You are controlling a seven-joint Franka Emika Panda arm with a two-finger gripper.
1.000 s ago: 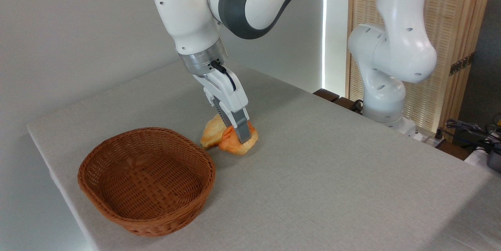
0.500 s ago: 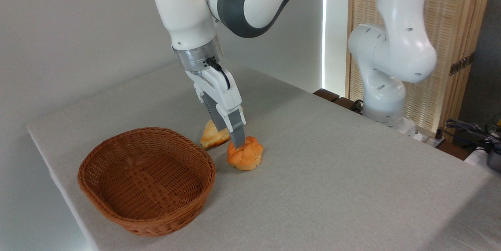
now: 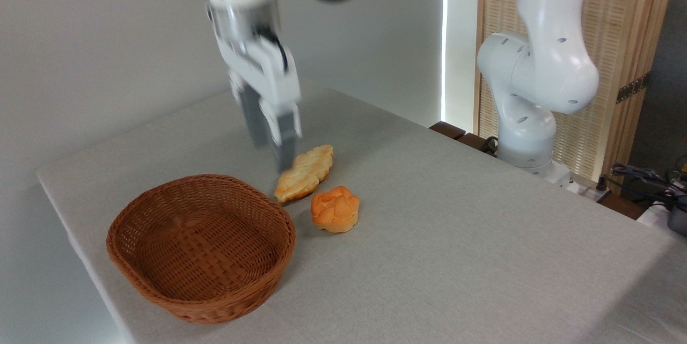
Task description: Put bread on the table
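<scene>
Bread (image 3: 335,209), small, round, orange-golden with a knotted top, resting on the grey surface (image 3: 456,236). Free of any grip, nothing touching it. Just right of the basket (image 3: 201,247) and slightly farther back than the basket's near rim, a narrow strip of cloth between the two. Behind the bread and a little to its left, a longer, paler, leaf-shaped pastry (image 3: 304,172), lying flat, close to the bread but not touching it, its lower end near the basket's back right edge. Basket brown, woven, oval, sitting toward the front left part of the surface. Above the pastry's left end and above the basket's far side, the gripper (image 3: 273,153), blurred, lifted clear of the surface, pointing down. Jaws released, holding nothing, a visible gap between the two grey fingers. Far right of the basket, beyond the surface's back edge, the white arm base (image 3: 528,118) before a slatted wooden screen (image 3: 622,38).
</scene>
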